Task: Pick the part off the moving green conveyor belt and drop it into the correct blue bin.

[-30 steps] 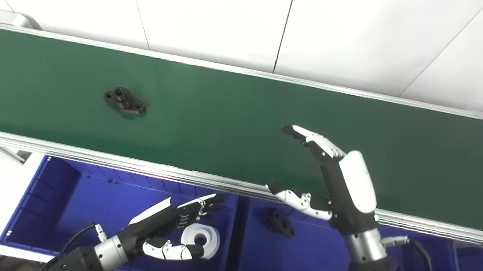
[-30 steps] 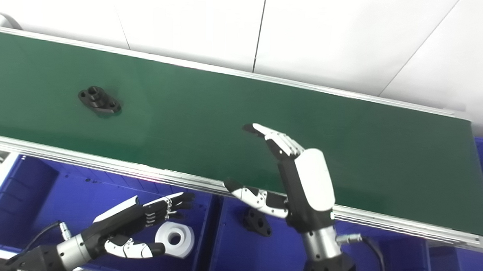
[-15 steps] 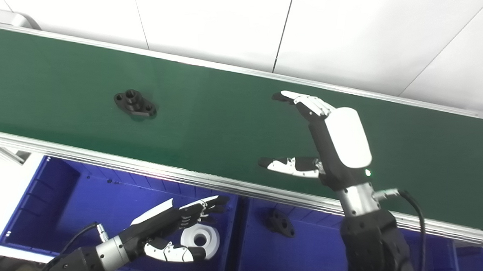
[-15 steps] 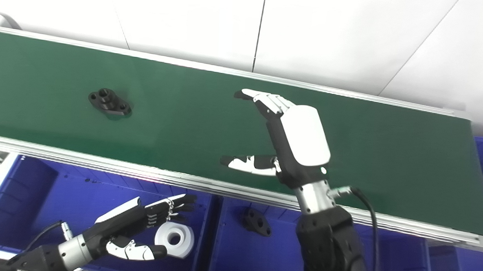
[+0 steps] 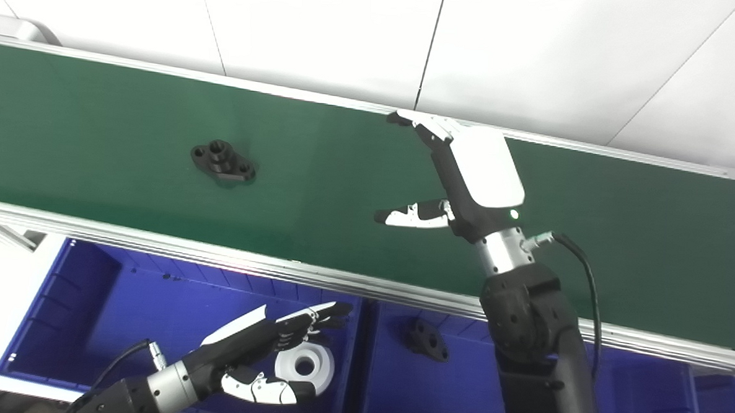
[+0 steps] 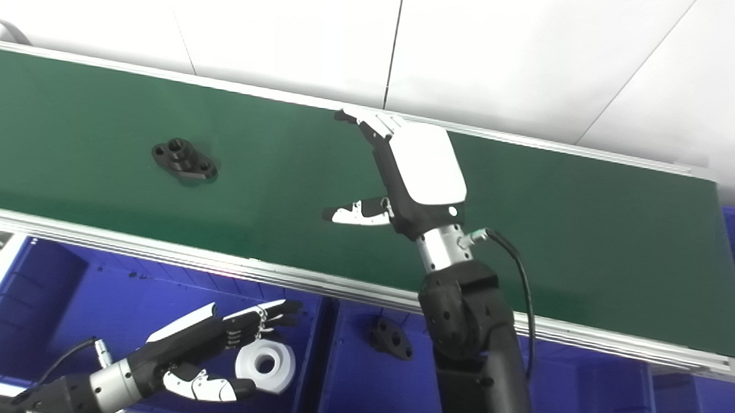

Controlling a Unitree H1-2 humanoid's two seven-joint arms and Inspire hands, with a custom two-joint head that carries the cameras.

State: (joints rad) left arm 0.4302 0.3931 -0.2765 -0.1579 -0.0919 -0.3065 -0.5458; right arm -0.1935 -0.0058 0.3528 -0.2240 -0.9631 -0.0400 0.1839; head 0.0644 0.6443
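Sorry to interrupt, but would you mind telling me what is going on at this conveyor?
The right hand is open over the green belt, apart from the black part to its left. The left hand is open in a blue bin beside a white ring. Neither holds anything.

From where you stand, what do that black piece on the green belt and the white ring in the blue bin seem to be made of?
The black part looks like matte molded plastic or dark-coated metal: dull, even surface, no bright glints; I can't settle which. The white ring looks like smooth plastic, uniformly white with a soft sheen. The green belt looks like matte rubbery sheet, and the blue bin like ribbed, slightly glossy plastic.
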